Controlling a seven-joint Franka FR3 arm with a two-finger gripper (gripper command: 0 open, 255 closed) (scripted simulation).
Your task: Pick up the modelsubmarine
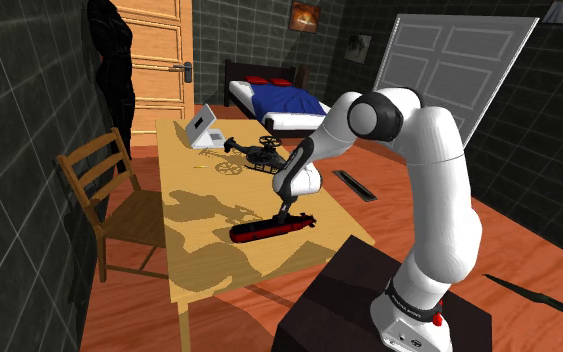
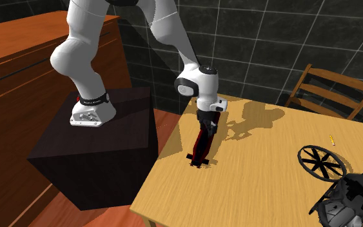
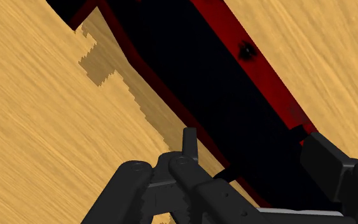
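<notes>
Wrist view: a black-and-red submarine point(image 3: 190, 70) lies lengthwise between the black gripper point(image 3: 247, 149) fingers, which stand open around its hull. Seen from the shoulder view, the submarine point(image 1: 274, 228) rests on the wooden table point(image 1: 199, 200) near the stand-side edge, with a dark drone point(image 1: 259, 158) farther along and a chair point(image 1: 94, 180) beside the table.
</notes>
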